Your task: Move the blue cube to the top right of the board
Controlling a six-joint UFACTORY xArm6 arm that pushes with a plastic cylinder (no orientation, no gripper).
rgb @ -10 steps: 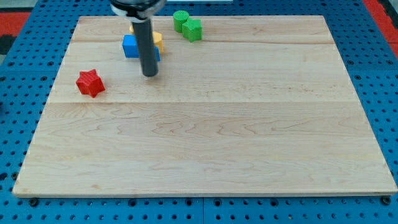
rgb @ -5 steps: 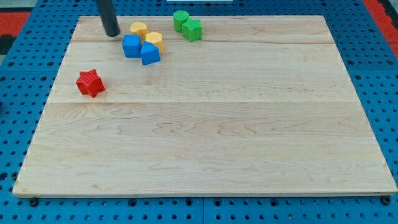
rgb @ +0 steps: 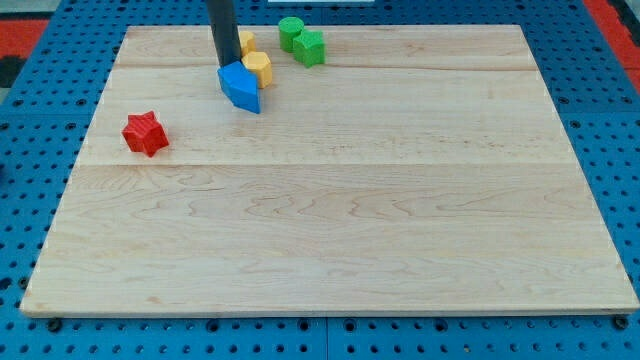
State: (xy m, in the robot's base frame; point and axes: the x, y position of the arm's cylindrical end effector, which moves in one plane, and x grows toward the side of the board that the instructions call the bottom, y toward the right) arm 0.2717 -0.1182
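Our rod ends in my tip (rgb: 227,66), with no gripper to open or close; it touches the blue block (rgb: 241,87) at its 11 o'clock edge, near the wooden desk's (rgb: 350,220) top left. Yellow blocks (rgb: 257,67) sit just beside it at 1 o'clock, green blocks (rgb: 303,41) beyond, a red star (rgb: 145,133) at 8 o'clock.

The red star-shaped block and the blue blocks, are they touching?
Apart. The camera view shows the red star-shaped block alone near the view's left edge, with bare wooden board between it and the blue blocks by my tip.
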